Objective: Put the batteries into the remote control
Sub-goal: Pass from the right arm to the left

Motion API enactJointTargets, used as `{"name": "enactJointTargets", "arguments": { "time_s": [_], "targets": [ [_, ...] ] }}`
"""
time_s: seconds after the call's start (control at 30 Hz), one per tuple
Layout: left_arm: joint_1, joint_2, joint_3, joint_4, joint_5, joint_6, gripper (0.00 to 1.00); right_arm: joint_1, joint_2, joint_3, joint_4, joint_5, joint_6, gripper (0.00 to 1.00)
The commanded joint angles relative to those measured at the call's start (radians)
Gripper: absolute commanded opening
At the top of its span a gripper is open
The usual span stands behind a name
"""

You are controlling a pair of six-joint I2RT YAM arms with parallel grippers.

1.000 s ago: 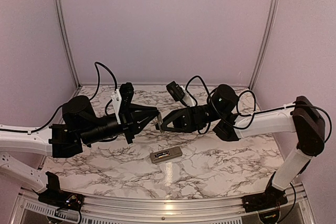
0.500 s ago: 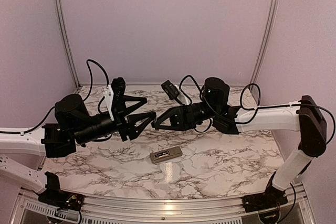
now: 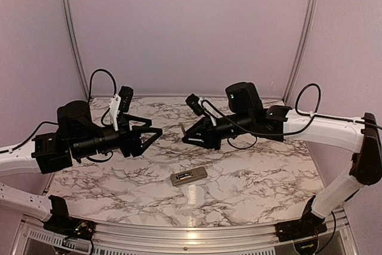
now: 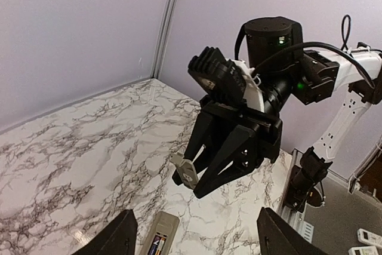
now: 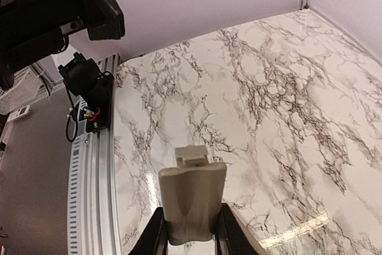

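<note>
Right wrist view gives the grip plainly: the right tool (image 5: 191, 232) is narrowed down onto a small flat grey-tan cover plate (image 5: 192, 195). The plate is pinched by its near end between the two black fingers (image 5: 155, 235). The end with a small tab points away from the tool, well above the marbled worktop (image 5: 268, 88).

Top external view puts the remote control (image 3: 188, 176) flat on that worktop, near the front edge and roughly midway between the two arm bases. It lies back side up, with a dark recess showing toward its left end. Both arms are raised above it, their tools facing each other over the middle of the worktop, close but not touching. The left tool (image 3: 150, 140) stands wide, its fingers spread with nothing between them, and the plate sticks out of the right tool toward it.

Left wrist view looks straight at the right tool, with the plate tilted at its fingertips. It also catches the remote control at the bottom edge, between the left tool's own two fingers (it lies on the worktop below them, not in their grasp). In the recess sit the batteries (image 4: 156, 244), small with coloured markings. They are partly cut off by the frame, so how many there are cannot be told.
</note>
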Motion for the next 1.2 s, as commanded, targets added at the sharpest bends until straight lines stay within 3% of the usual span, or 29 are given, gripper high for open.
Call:
{"name": "enactJointTargets", "arguments": {
  "time_s": [0.0, 0.07, 0.17, 0.47, 0.63, 1.17],
  "targets": [
    [0.056, 0.075, 0.097, -0.167, 0.062, -0.188, 0.63, 0.054, -0.01, 0.045, -0.177, 0.231, -0.178, 0.18],
    [0.071, 0.142, 0.152, -0.21, 0.115, -0.23, 0.51, 0.079, -0.001, 0.058, -0.208, 0.289, -0.204, 0.18],
    [0.072, 0.217, 0.216, -0.271, 0.149, -0.267, 0.44, 0.113, 0.016, 0.08, -0.252, 0.381, -0.23, 0.18],
    [0.072, 0.321, 0.28, -0.314, 0.24, -0.282, 0.43, 0.176, 0.045, 0.112, -0.305, 0.476, -0.265, 0.19],
    [0.072, 0.352, 0.286, -0.345, 0.206, -0.279, 0.44, 0.192, 0.047, 0.117, -0.308, 0.499, -0.27, 0.19],
    [0.079, 0.417, 0.328, -0.396, 0.184, -0.295, 0.28, 0.235, 0.062, 0.144, -0.339, 0.581, -0.292, 0.2]
  ]
}}
